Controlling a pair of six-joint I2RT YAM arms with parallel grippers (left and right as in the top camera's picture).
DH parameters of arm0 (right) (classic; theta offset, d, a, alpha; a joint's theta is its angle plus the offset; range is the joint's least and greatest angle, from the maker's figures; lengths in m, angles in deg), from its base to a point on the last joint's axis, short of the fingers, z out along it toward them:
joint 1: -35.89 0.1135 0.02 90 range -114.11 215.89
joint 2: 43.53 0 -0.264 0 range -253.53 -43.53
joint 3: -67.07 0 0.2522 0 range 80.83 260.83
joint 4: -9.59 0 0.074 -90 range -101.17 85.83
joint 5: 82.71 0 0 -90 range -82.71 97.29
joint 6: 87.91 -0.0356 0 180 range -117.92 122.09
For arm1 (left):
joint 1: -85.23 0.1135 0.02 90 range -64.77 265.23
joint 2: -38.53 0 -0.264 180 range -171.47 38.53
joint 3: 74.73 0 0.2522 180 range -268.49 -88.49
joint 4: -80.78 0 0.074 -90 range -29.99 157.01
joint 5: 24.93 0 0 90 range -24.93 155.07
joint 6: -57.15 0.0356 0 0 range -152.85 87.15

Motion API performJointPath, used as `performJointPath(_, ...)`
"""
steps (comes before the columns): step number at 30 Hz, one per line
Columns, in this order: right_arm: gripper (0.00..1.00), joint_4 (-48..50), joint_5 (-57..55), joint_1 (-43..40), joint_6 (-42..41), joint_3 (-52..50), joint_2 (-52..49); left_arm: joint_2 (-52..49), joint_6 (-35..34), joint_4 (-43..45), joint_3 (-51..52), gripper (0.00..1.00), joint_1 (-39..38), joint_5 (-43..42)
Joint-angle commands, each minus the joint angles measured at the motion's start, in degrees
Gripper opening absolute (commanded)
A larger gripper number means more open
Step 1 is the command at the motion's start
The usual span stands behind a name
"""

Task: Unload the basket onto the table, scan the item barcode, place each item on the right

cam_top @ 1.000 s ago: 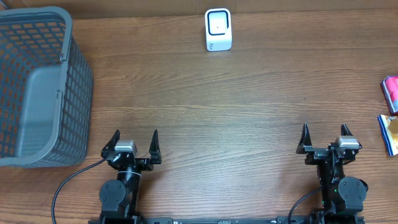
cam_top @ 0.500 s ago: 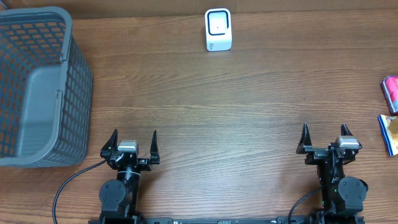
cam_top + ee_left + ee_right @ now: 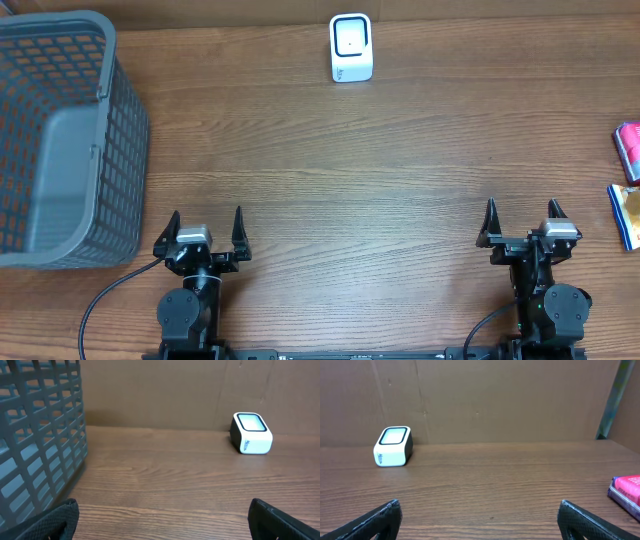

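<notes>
A white barcode scanner [image 3: 351,47] with a dark window stands at the far middle of the table; it also shows as the scanner [image 3: 251,433] in the left wrist view and the scanner [image 3: 393,446] in the right wrist view. A pink packet [image 3: 629,150] and a blue-and-yellow packet [image 3: 626,214] lie at the right edge; the pink packet [image 3: 626,490] shows in the right wrist view. My left gripper [image 3: 205,224] and right gripper [image 3: 522,213] sit near the front edge, both open and empty, far from the packets and scanner.
A grey plastic basket [image 3: 62,135] stands at the left, close beside my left gripper; its mesh wall [image 3: 35,435] fills the left of the left wrist view. A brown wall backs the table.
My left gripper has shifted a little to the left, toward the basket. The right arm has not moved.
</notes>
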Motion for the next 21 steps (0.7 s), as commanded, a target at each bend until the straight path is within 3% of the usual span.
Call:
performJointPath(1,1.00,0.37,0.00,0.33,0.04,-0.61,0.57,0.68,-1.49,0.35,0.74,1.00,0.31,1.44)
performJointPath(21,1.00,0.37,0.00,0.33,0.04,-0.61,0.57,0.72,0.50,0.44,0.72,1.00,0.24,-1.03)
